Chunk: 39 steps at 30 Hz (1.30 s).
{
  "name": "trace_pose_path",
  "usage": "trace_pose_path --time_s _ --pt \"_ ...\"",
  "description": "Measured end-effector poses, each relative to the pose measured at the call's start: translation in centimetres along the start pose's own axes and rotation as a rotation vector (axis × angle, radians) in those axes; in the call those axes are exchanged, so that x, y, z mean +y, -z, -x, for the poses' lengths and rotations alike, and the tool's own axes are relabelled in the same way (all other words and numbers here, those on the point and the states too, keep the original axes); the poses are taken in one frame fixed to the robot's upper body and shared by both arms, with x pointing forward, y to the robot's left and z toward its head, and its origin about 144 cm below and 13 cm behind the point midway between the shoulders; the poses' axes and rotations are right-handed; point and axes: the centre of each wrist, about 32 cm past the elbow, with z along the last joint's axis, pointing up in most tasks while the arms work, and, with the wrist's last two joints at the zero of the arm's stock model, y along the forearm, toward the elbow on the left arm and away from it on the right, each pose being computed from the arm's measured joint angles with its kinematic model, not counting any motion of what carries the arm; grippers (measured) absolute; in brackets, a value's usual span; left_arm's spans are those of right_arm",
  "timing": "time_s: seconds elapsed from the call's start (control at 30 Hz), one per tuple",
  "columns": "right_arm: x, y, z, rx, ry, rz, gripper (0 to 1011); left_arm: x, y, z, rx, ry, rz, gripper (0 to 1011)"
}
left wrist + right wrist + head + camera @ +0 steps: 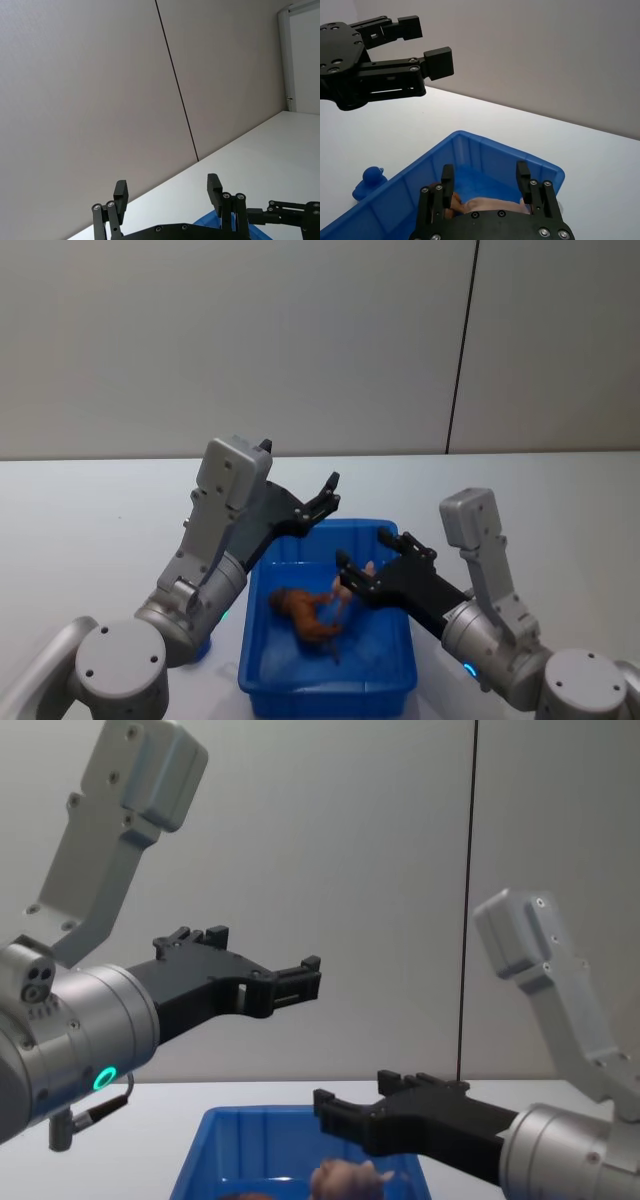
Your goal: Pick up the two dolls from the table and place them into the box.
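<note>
Both dolls are judged to be inside the blue box [330, 695], which sits on the white table [100, 520] near the robot; the reddish-brown shaggy doll [303, 613] is seen lying on the box floor, about mid-box; the pale pink doll [345, 1180] is seen just below the right gripper [363, 548], toward the box's right side; right gripper is held low over the box interior, fingers spread apart, nothing clamped; in the chest view a gap is noted between its fingers and the pink doll, so the doll is taken as released; left gripper [328, 498] is held higher, above the box's far left corner, fingers likewise apart and empty; a small blue duck-like figure [368, 181] is noted on the table just outside the box's left wall. Placement is judged essentially done, with only a clear withdrawal needed. Risks: the pink doll could be caught by a spread finger and dragged over the rim if the right gripper is drawn back low; the box could be nudged if the rim is clipped; the two grippers are near each other, so contact is possible if both are moved at once.
</note>
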Motion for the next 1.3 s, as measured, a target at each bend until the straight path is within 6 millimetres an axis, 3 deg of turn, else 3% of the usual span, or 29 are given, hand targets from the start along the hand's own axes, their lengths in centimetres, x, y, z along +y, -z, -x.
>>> trace_pose_path --time_s 0.37,1.3 --pt "0.1 0.1 -0.1 0.002 0.044 0.003 1001 0.0 0.0 0.0 0.0 0.0 0.0 1001" --pt "-3.6 0.5 0.5 -0.033 0.269 -0.018 1001 0.0 0.0 0.0 0.0 0.0 0.0 1001"
